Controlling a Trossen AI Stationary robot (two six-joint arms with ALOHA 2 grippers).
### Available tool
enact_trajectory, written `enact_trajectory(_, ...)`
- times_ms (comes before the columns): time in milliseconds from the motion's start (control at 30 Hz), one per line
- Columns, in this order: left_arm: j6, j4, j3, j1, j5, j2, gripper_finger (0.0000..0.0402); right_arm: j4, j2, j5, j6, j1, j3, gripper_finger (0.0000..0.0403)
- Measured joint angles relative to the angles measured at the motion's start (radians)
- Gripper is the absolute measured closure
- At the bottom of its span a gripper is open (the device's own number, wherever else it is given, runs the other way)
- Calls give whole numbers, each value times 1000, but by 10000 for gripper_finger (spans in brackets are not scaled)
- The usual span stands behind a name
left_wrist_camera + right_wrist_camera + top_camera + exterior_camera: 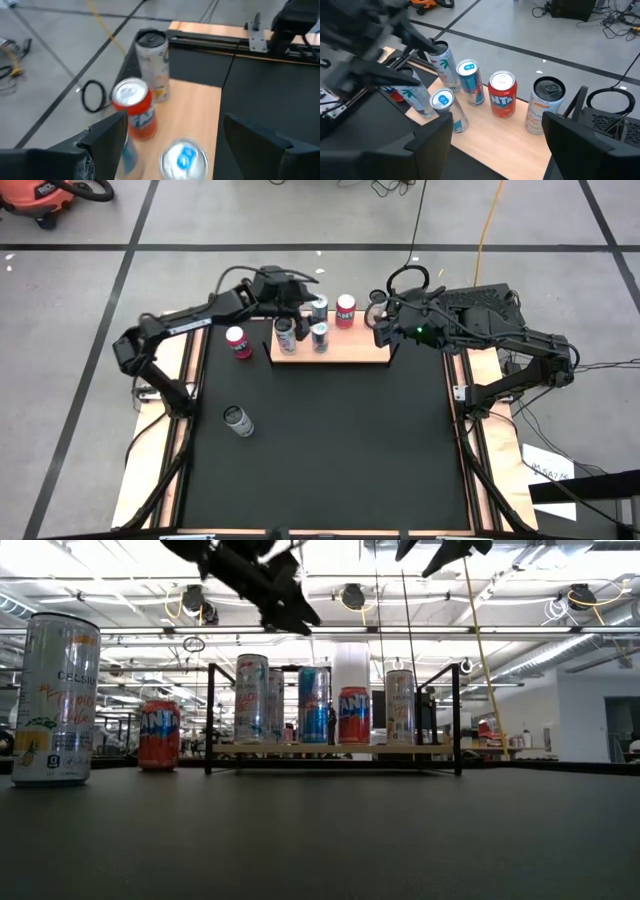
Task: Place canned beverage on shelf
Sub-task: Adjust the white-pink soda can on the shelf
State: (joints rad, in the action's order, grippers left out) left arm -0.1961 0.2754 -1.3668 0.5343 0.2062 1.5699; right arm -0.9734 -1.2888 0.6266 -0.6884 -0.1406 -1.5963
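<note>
— What does your shelf (345, 355) carry?

— Six upright metal cans on pale wood: three white, two blue-topped, one red Fanta can (502, 94).

— And your end effectors?

— Your left end effector (292, 308) hangs spread above the shelf's left end, gripping nothing. Your right end effector (380, 320) waits open, empty, at its right end.

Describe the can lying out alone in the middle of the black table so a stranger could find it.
Start at the black table and find the wooden shelf at its far edge, crowded with cans. Come toward the near left: the white can stands alone there. Unlike the red can beside the shelf, it has no neighbours.
</note>
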Motion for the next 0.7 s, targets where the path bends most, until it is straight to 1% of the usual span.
enact_trajectory(167,42,190,-10,10,-58,-72,96,12,0,0,18,0,0,110)
enact_trajectory(300,101,385,-8,22,-117,-85,112,19,0,-3,21,0,0,110)
enact_trajectory(400,110,485,-7,14,-135,-99,127,19,0,-4,23,14,0,110)
enact_trajectory(567,110,520,-7,1,-159,-135,154,19,0,-3,23,34,0,110)
enact_trajectory(700,114,530,-8,2,-172,-150,163,18,0,-3,23,44,0,110)
